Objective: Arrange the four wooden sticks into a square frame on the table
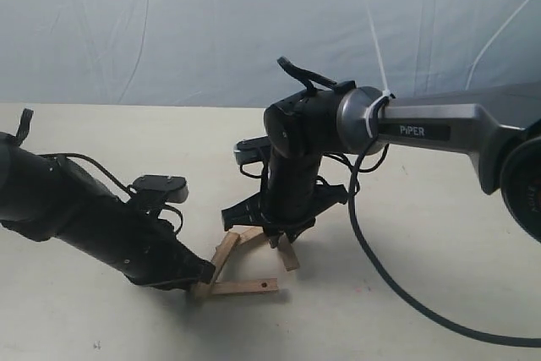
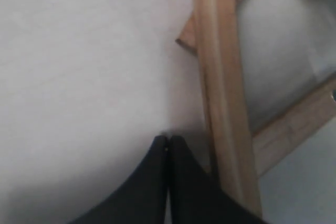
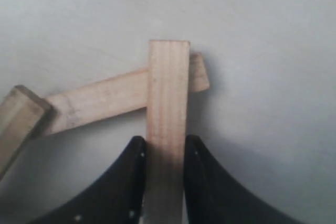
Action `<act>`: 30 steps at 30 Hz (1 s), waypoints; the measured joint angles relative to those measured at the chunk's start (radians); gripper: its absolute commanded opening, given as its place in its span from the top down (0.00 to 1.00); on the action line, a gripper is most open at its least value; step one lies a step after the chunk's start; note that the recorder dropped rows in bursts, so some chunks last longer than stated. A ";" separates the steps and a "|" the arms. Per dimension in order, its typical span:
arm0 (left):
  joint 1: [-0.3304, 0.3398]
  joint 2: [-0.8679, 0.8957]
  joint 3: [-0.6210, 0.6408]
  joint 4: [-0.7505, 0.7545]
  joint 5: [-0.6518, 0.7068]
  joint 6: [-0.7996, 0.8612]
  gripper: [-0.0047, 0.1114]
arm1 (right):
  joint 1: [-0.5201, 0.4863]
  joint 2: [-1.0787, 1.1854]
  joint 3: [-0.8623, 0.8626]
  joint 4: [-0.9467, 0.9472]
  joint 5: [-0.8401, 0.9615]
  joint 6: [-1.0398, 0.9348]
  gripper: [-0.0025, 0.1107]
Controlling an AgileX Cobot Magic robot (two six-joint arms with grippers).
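Note:
All four wooden sticks lie close together on the table (image 1: 423, 310) in the exterior view. My right gripper (image 1: 279, 236) points straight down, shut on one stick (image 3: 168, 93); this stick (image 1: 288, 253) crosses over the end of a second stick (image 3: 105, 100). A third, tilted stick (image 1: 225, 253) meets a fourth stick (image 1: 245, 287) that has a small hole near its end. My left gripper (image 1: 203, 275) is low at that corner. In the left wrist view its fingers (image 2: 168, 141) are shut with nothing between them, right beside the long edge of a stick (image 2: 223, 103).
Both black arms reach in over the pale table, the left one low from the left, the right one from the right with a black cable (image 1: 380, 268) trailing on the surface. A wrinkled blue-grey backdrop (image 1: 211, 23) stands behind.

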 measured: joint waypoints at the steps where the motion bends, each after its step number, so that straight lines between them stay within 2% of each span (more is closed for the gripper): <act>1: 0.000 0.002 0.000 -0.011 0.016 0.011 0.96 | 0.000 0.000 0.000 0.000 -0.002 0.000 0.99; 8: 0.000 0.004 0.002 -0.042 0.039 0.027 0.96 | 0.000 0.000 0.000 0.051 -0.031 0.000 0.99; 16: 0.002 0.004 0.003 -0.085 -0.006 0.031 0.96 | 0.000 0.000 0.000 0.107 -0.034 0.008 0.99; 23: 0.040 0.004 0.001 -0.085 -0.036 0.031 0.96 | 0.000 0.000 0.000 0.087 -0.041 0.045 0.99; 25: 0.059 -0.008 0.001 -0.061 -0.024 0.031 0.96 | -0.007 0.000 0.000 0.059 -0.029 0.053 0.99; 27: 0.086 -0.050 0.001 -0.019 0.057 0.002 0.96 | -0.025 0.000 0.000 0.046 -0.016 0.057 0.99; 30: 0.075 -0.059 0.001 0.002 0.132 -0.009 0.96 | -0.030 0.000 0.000 0.034 -0.018 0.059 0.99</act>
